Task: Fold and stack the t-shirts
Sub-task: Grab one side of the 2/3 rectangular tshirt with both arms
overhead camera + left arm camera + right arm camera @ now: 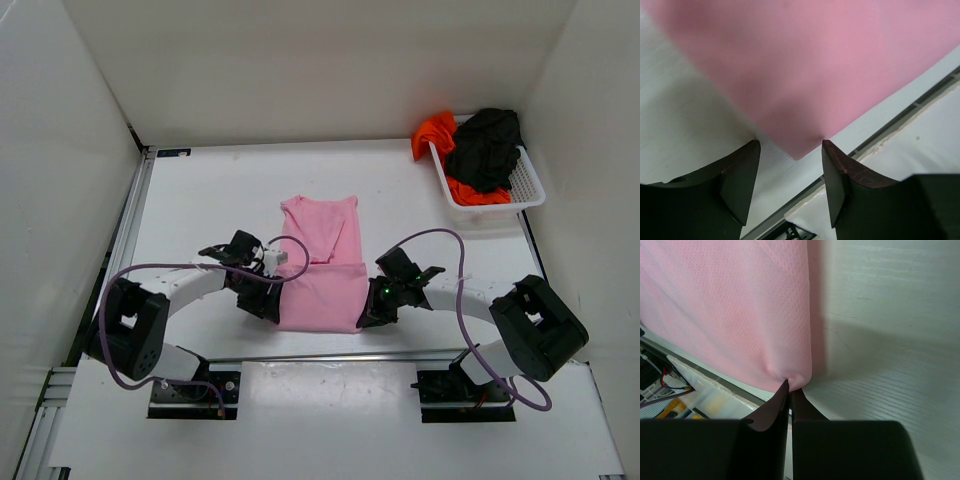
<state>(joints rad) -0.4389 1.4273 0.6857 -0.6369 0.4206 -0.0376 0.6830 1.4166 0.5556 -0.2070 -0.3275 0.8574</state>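
A light pink t-shirt (320,270) lies in the middle of the table with its near part doubled over. My right gripper (370,312) is at its near right corner, and the right wrist view shows that gripper (790,386) shut on the corner of the pink fabric (730,310). At the near left corner is my left gripper (272,298). In its wrist view that gripper (790,145) is open, and the pink corner (815,65) dips between the two fingertips, touching neither pad. A black t-shirt (485,145) and an orange-red t-shirt (435,130) sit bunched in the basket.
The white mesh basket (490,210) stands at the back right against the wall. White walls close in the table on three sides. The table's near edge with its metal rail (900,115) runs just in front of the pink shirt's near hem.
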